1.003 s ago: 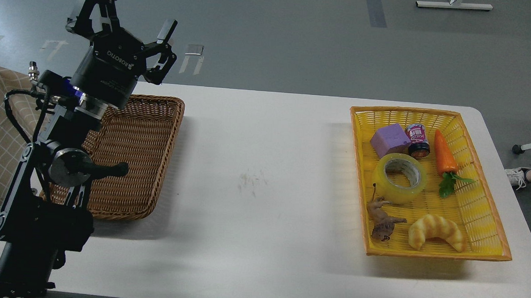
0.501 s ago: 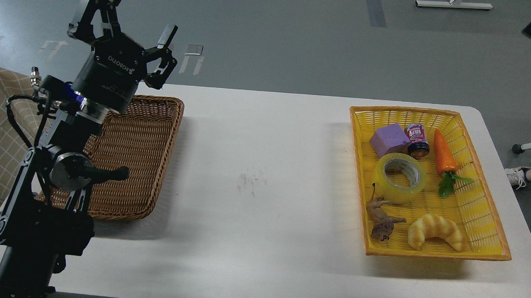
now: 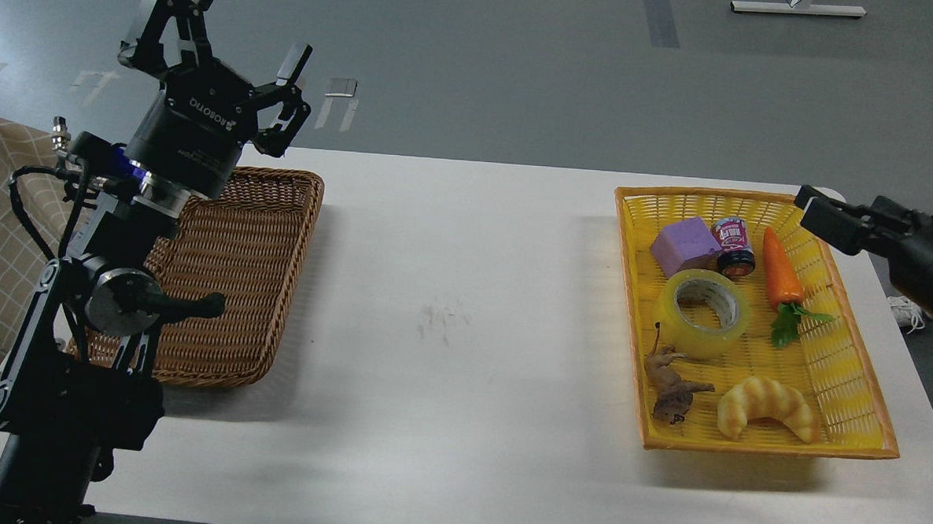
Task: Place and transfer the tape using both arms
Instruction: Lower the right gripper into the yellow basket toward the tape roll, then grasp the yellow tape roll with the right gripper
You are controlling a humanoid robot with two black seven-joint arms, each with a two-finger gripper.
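The tape point(image 3: 703, 312), a yellowish translucent roll with a grey-white core, lies flat in the yellow basket point(image 3: 862, 389) at the right. My left gripper point(image 3: 244, 28) is raised above the far left corner of the brown wicker basket point(image 3: 229, 283). It is open and empty, with its fingers spread. My right gripper point(image 3: 827, 217) comes in from the right edge, over the yellow basket's far right corner, to the right of the tape and apart from it. It looks dark and is seen from the side, and I cannot tell its fingers apart.
In the yellow basket, around the tape, lie a purple block point(image 3: 685, 245), a small jar point(image 3: 735, 245), a toy carrot point(image 3: 782, 276), a toy animal point(image 3: 670, 385) and a croissant toy point(image 3: 767, 407). The white table point(image 3: 464, 309) spans between the baskets.
My right arm has come into view from the right, and now reaches over the yellow basket's far right corner. My left arm has barely moved. The tape has not moved.
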